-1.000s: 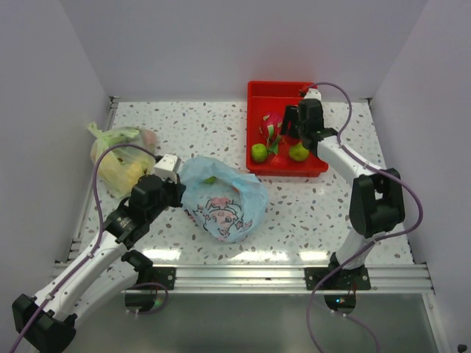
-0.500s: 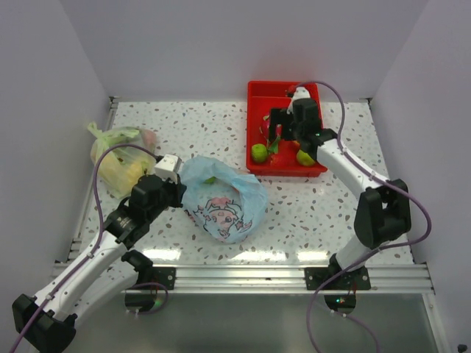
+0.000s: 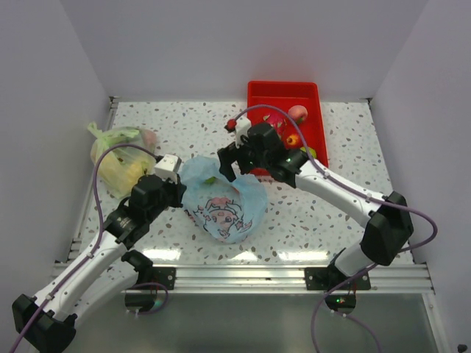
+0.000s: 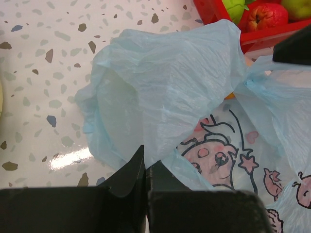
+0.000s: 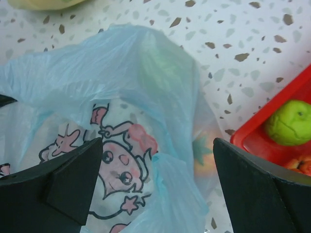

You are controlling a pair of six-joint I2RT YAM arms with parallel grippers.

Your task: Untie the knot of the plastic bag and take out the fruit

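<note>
The light blue plastic bag (image 3: pixel 224 202) with the cartoon girl's face lies in the middle of the table. My left gripper (image 3: pixel 180 193) is shut on the bag's left edge, and the film (image 4: pixel 165 82) rises from between its closed jaws (image 4: pixel 145 160). My right gripper (image 3: pixel 224 160) hovers open over the bag's far side, with nothing between its fingers (image 5: pixel 158 145). An orange fruit (image 5: pixel 206 155) and a green one (image 5: pixel 160 63) show through the bag (image 5: pixel 121 97). Other fruit lies in the red tray (image 3: pixel 283 90): a peach (image 3: pixel 297 113) and a green one (image 5: pixel 291 124). No knot shows.
A yellow-green bag (image 3: pixel 121 158) with yellow fruit sits at the left, behind my left arm. The red tray's near corner (image 4: pixel 252 34) lies close to the blue bag's right side. White walls enclose the table on three sides.
My right arm has swung left from the red tray to above the blue bag, and its jaws have opened wide. The left gripper and the bag have stayed put.
</note>
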